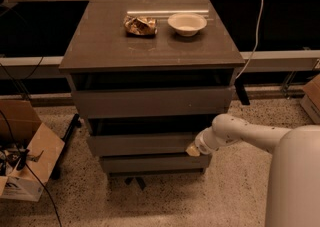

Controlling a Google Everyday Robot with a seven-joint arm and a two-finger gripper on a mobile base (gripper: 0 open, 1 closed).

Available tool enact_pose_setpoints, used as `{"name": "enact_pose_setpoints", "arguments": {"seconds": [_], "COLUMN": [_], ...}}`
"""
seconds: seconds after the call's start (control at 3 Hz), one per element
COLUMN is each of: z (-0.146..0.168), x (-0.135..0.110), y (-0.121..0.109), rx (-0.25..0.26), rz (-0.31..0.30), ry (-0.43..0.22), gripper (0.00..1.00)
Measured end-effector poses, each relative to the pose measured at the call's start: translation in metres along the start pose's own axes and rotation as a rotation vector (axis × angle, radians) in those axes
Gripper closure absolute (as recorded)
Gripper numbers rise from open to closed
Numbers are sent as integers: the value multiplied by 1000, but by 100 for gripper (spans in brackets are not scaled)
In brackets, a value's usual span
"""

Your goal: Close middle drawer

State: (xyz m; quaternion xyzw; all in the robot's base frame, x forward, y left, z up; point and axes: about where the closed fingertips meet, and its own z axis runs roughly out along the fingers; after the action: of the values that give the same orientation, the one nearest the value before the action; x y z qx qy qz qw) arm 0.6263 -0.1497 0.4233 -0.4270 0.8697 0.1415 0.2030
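Note:
The middle drawer (142,144) is the second of three grey-brown handleless fronts in a cabinet. It stands slightly pulled out, with a dark gap above its front panel. My gripper (194,149) is at the right end of that drawer front, touching it, at the end of my white arm (250,136) that comes in from the right. The top drawer front (152,102) also stands a little out. The lowest drawer front (152,163) sits below.
On the cabinet top (100,46) lie a crumpled snack bag (140,25) and a white bowl (187,23). An open cardboard box (25,156) with cables stands at the left on the floor. Another box (312,98) is at the far right.

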Motion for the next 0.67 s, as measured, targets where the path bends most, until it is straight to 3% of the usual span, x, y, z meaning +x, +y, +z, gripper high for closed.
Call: {"name": "enact_pose_setpoints", "arguments": {"seconds": [0.33,0.67], "z": [2,4], "x": [-1,-1], "y": [-1,1], "rx": [1,-2], "rz": [-1,-1], "ry": [-3,-2], "gripper": [84,60]}}
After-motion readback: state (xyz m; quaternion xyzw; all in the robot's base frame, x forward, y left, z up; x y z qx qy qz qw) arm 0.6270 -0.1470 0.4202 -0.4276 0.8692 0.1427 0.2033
